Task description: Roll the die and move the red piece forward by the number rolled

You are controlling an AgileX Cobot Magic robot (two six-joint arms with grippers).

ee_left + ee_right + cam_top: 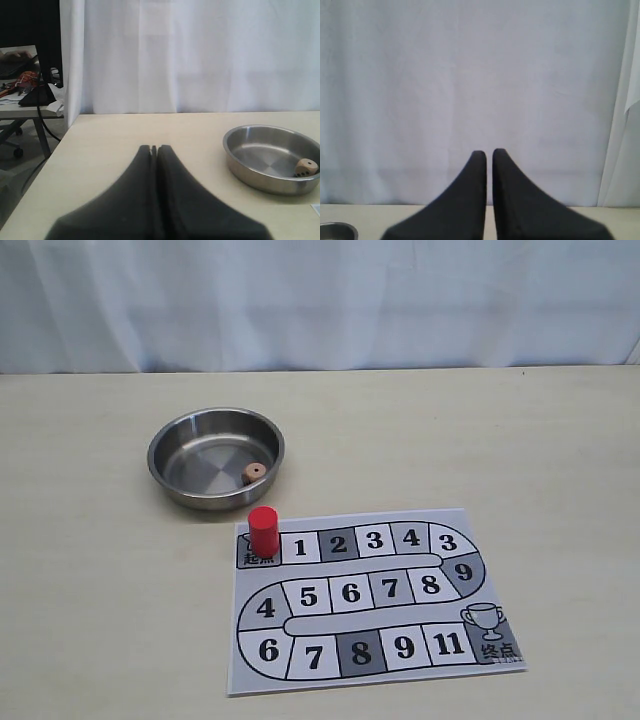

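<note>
We are looking at a pale worktop (100,590) in front of a white curtain (320,300). Neither arm is showing in the exterior view.

The die (253,472) is lying inside a round steel bowl (215,410), close against the wall on the side facing the game board (380,620). We are reading its upper face as one pip, though it is too small to be sure. The red piece (263,528) is standing upright on the start square, at the board corner nearest the bowl.

Our left hand (154,147) is hanging above the worktop with its fingers pressed together and nothing between them. Our right hand (489,152) is showing only a thin slit between its fingers, and it too is holding nothing.

The relation that matters is which hand the die is nearer to. The bowl is sitting on the left half of the exterior view. The left wrist view is taking in most of the bowl (260,127) and the die (306,167), ahead of that hand and off its centre line. The right wrist view is catching just a sliver of the rim (337,230). We are judging the left hand the nearer one. The die is a cube, so no axis is favouring one grip, but the bowl wall beside it is crowding one finger's path.
</note>
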